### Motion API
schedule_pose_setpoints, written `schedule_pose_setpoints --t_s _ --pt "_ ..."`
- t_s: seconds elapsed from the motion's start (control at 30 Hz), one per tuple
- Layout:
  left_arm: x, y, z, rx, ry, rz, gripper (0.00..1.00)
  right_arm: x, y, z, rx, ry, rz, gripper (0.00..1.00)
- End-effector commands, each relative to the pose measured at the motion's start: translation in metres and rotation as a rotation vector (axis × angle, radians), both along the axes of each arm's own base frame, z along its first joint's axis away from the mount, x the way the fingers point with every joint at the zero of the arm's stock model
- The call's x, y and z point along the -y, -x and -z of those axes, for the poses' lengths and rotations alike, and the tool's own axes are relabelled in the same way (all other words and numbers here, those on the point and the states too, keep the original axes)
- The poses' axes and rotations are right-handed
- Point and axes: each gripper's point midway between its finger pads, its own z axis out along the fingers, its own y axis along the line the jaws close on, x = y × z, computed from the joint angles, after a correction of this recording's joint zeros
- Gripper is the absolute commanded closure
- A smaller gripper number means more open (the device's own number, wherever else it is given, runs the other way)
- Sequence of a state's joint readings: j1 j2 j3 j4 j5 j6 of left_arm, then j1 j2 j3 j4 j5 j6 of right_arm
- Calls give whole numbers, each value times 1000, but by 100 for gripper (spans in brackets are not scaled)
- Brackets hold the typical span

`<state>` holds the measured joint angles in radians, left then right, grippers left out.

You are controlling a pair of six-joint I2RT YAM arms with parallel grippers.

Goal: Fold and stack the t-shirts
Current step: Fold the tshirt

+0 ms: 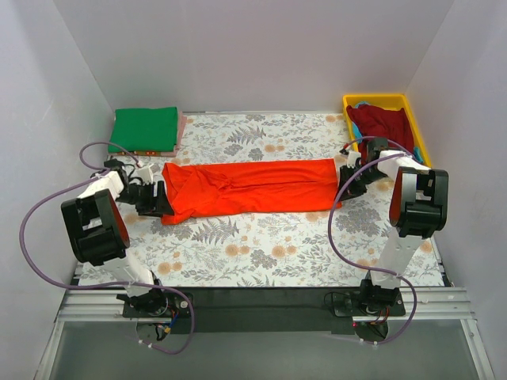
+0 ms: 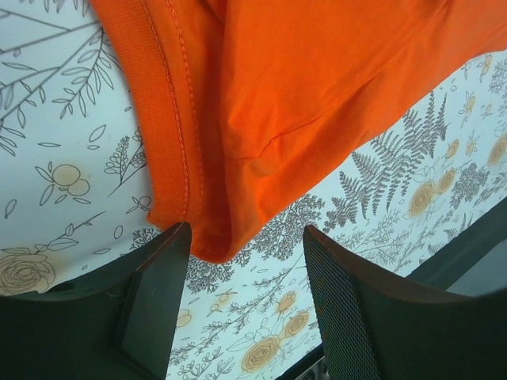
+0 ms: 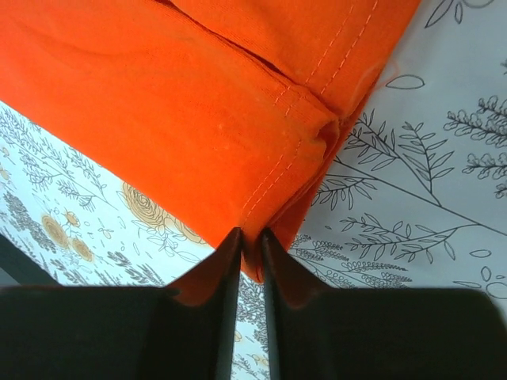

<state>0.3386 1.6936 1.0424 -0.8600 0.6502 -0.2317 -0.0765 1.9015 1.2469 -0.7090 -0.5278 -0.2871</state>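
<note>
The orange shirt [image 1: 249, 188] is lying as a long folded strip on the surface [image 1: 261, 245], reaching leftward from just before the yellow tray [image 1: 372, 98]. I am judging it light, limp and slippery, best held at its stitched corners. My right end effector [image 3: 249, 236] is pinching the hem corner nearest the tray, nearly closed. My left end effector [image 2: 247, 233] is partly open, the far collar corner lying ungripped between its fingers.

Centre of table [image 1: 261, 253]: long-folded t-shirt [image 1: 249, 188], lying left to right. Far left corner: folded t-shirt [image 1: 144, 129]. Far right corner: tray [image 1: 384, 99], crumpled t-shirt [image 1: 384, 123] inside it.
</note>
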Motion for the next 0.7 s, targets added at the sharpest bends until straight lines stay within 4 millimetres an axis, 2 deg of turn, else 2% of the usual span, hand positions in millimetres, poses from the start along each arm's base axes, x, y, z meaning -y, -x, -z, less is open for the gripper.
schedule_pose_setpoints --t_s 0.0,0.1,0.27,0.4,0.43,0.57,0.63,0.67 --pt "-1 1 5 10 -5 9 43 -3 -7 -17 25 -28 4 84" --pt "-1 0 6 14 -3 13 43 -3 -6 -17 20 -26 2 97" --pt "2 -4 6 14 27 17 48 -1 -4 -17 18 -16 -6 99" --pt "3 -7 5 20 40 17 65 4 -4 -19 26 -1 -7 99" --pt "3 -7 4 18 41 17 75 5 -6 -20 31 1 -7 99" --pt "5 -11 -2 25 59 21 94 12 -6 -18 31 21 -6 99" --pt "3 -14 -4 27 57 18 100 14 -6 -19 36 30 -10 99" --pt "0 -17 -6 36 47 15 100 18 -6 -18 37 43 -7 99"
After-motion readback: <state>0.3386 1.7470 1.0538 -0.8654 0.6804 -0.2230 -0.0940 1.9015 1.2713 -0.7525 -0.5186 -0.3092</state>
